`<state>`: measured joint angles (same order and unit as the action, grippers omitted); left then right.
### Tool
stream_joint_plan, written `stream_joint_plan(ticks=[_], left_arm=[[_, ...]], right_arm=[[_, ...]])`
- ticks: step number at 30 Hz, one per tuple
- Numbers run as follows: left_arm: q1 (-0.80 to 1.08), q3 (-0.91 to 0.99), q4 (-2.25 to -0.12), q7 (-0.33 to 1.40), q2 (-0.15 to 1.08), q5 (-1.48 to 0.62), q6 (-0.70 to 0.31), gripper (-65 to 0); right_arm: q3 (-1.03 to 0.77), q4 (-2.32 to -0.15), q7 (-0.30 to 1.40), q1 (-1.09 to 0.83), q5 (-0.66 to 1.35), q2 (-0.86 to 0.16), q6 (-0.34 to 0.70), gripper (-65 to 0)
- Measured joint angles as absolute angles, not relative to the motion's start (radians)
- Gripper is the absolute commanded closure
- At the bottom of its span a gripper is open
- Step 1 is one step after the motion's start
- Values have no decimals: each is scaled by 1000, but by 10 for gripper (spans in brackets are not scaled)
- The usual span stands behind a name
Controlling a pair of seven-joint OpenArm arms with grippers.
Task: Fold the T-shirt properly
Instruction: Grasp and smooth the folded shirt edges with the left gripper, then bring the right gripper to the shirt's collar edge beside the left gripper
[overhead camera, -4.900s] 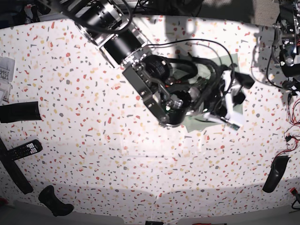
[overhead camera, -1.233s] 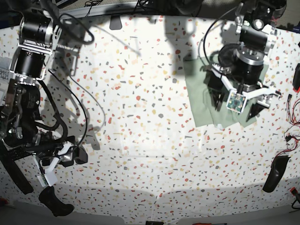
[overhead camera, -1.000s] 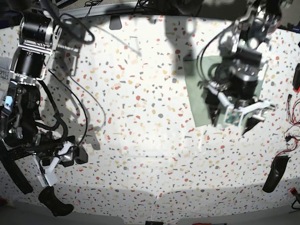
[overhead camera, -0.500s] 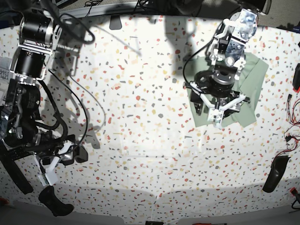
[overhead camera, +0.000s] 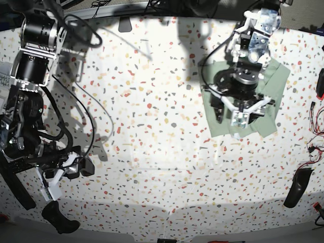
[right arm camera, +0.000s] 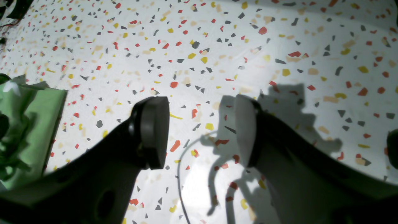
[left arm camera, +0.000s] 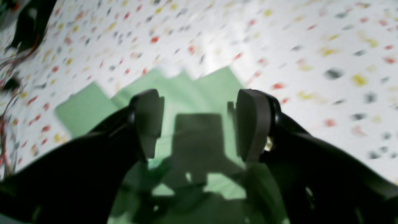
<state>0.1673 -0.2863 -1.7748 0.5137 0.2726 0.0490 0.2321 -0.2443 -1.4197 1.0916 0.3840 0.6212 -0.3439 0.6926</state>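
In the base view, the T-shirt [overhead camera: 217,115], pale green, lies in a compact, uneven bundle on the speckled table [overhead camera: 147,192], right of centre and toward the upper part of the frame. The left gripper [overhead camera: 242,109] is over it and hides much of its middle; its lower edge and right side show past the arm. The right gripper [overhead camera: 71,169] is well apart from the cloth, at the lower left. A black boot-shaped object [overhead camera: 59,217] sits at the bottom left, and red wires [overhead camera: 314,157] run along the right edge.

In the left wrist view, the two fingers stand wide, one either side of the centre, with green cloth showing between them. Nothing is visibly gripped. The cloth spreads from the left of centre to the bottom of the frame, its pointed corners toward the middle, and a dark shadow falls across it.

In the right wrist view, the fingers are also wide apart, with only speckled tabletop between them. Part of the T-shirt appears at the left edge, a loose fold lying over its flatter part.
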Motion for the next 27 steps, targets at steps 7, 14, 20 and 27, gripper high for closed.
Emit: stream_joint_plan(ticks=[7, 14, 20, 27], left_arm=[[147, -124, -1811, 577, 282, -182, 231, -352], [205, -109, -1698, 366, 260, -207, 147, -352], [197, -110, -1419, 77, 230, -203, 135, -352], [191, -110, -1296, -107, 222, -202, 122, -352]], right_arm=[[-244, -1420, 1102, 379, 624, -344, 692, -325], [-244, -1420, 1102, 374, 622, -344, 692, -325], [-244, -1420, 1106, 374, 623, -344, 692, -325], [-244, -1420, 1106, 374, 622, -344, 692, -325]])
